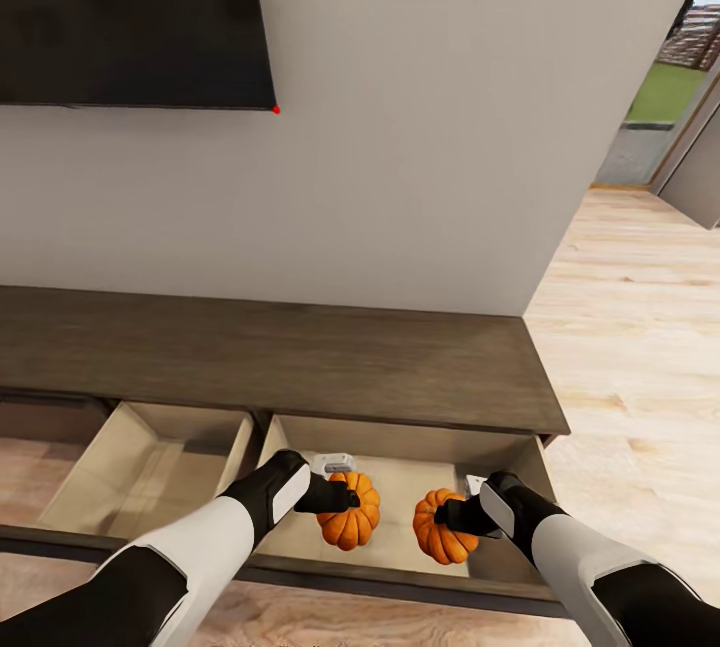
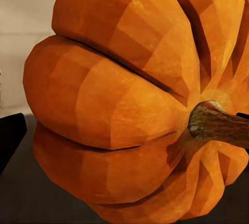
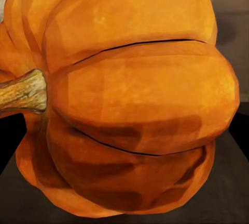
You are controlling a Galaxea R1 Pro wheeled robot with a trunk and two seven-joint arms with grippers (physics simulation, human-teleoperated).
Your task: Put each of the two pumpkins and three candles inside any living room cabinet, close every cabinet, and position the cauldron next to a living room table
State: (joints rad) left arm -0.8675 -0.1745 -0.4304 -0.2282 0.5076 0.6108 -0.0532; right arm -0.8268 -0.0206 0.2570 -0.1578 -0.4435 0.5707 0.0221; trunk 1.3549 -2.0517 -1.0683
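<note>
Orange filled both wrist views: each pumpkin sat so close that the fingers were mostly cut off, only dark slivers at the edges. From the head view, the left gripper was closed on the left pumpkin and the right gripper on the right pumpkin, both over the open drawer of the cabinet. The neighbouring drawer also stood open.
</note>
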